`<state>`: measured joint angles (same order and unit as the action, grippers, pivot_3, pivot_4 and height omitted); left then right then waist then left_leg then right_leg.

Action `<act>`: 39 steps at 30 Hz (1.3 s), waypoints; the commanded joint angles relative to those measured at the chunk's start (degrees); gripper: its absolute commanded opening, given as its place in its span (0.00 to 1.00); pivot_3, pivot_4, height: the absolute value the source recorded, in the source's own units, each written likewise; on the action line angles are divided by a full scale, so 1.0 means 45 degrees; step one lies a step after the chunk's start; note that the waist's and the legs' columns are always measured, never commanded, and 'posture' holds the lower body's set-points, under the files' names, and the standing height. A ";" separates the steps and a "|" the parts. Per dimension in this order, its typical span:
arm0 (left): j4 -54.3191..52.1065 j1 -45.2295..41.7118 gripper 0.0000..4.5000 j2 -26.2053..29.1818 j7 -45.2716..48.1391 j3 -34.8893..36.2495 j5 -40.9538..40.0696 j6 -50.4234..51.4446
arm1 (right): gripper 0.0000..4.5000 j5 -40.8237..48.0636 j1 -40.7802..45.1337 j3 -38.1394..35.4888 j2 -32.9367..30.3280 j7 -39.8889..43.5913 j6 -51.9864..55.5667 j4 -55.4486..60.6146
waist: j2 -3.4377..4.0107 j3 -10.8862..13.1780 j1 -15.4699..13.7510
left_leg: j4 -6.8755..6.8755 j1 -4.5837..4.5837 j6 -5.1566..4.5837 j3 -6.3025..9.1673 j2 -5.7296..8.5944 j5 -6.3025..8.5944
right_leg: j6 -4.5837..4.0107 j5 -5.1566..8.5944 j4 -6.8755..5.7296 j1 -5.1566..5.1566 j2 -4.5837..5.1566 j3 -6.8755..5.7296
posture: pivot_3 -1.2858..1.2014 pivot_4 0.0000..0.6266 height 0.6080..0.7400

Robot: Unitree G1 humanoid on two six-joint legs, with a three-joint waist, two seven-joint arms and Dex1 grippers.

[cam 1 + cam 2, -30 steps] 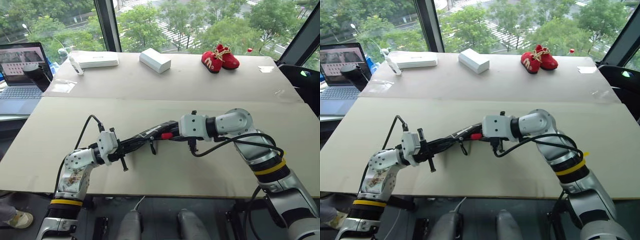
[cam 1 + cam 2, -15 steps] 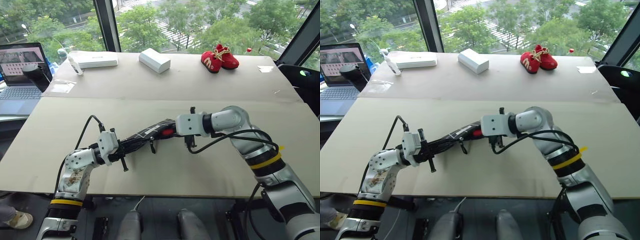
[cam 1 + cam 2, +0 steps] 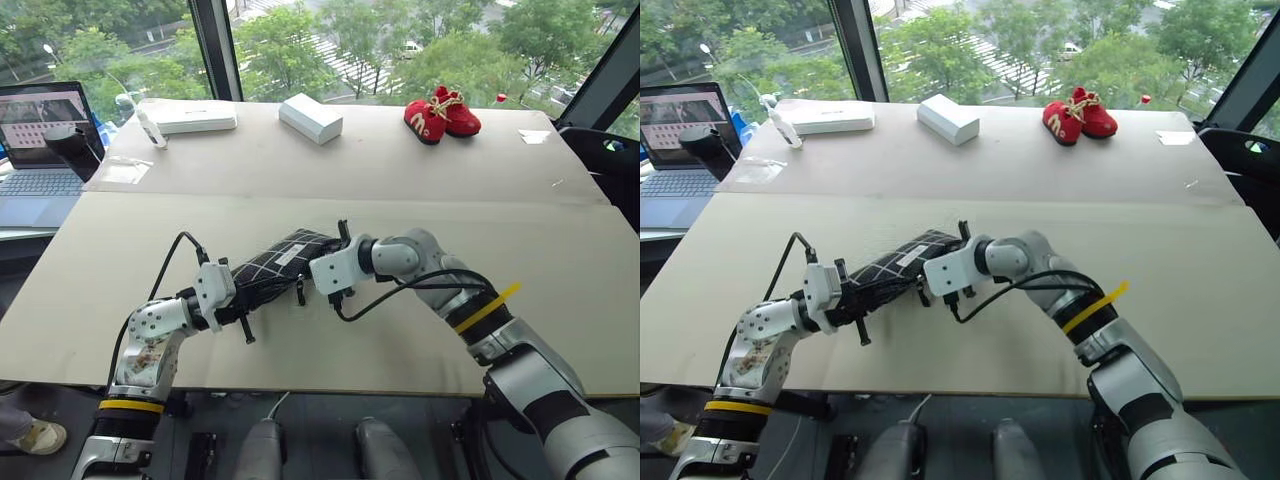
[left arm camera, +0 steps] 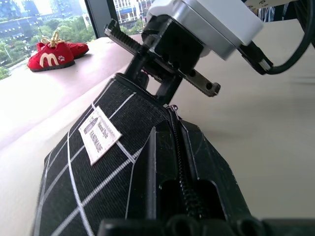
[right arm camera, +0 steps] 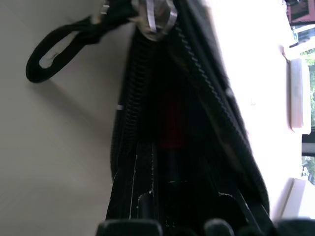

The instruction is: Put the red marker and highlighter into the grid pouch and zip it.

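The grid pouch [image 3: 280, 262], black with white lines and a white label [image 4: 98, 135], is held up off the table between both arms. My left gripper [image 3: 252, 293] is shut on its left end. At the pouch's open right end, my right gripper [image 3: 313, 268] pokes into the unzipped mouth. It is shut on the red marker [image 5: 172, 125], whose red end shows deep between the zipper teeth. The zipper slider [image 5: 155, 14] and its black pull cord [image 5: 54, 49] hang at the far end of the opening. The highlighter is hidden.
On the far half of the table lie two white boxes [image 3: 195, 118] [image 3: 310, 118] and a pair of small red shoes [image 3: 442, 112]. A laptop [image 3: 40, 140] sits off the table's left edge. A seam crosses the table behind the pouch.
My right gripper has moved left and down and rolled, carrying the marker's red end into the pouch mouth. The pouch has tipped to show its grid face. The left gripper has kept still.
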<state>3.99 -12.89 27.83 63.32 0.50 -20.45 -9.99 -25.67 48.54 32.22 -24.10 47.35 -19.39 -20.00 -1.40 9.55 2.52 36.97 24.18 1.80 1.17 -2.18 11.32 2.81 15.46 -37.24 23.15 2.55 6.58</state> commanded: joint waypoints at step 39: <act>-0.0340 -0.0152 0.00 0.0101 0.0271 0.0097 -0.0327 -0.0220 | 0.61 0.5154 0.0615 -0.2524 -0.0653 0.2424 -0.3280 -0.0522 | -0.0001 0.0000 0.0010 | 0.0008 -0.0018 0.0007 0.0007 0.0002 -0.0008 | -0.0003 0.0001 -0.0069 0.0005 -0.0002 -0.0001 | 0.52 0.24 0.93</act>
<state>2.22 -13.87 27.56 64.17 0.23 -21.75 -10.17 -6.91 49.59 26.12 -25.04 57.43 -33.92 -25.41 -1.40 9.55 2.57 37.01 24.10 1.83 1.20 -2.17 11.28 2.79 15.46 -37.56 23.17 2.54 6.57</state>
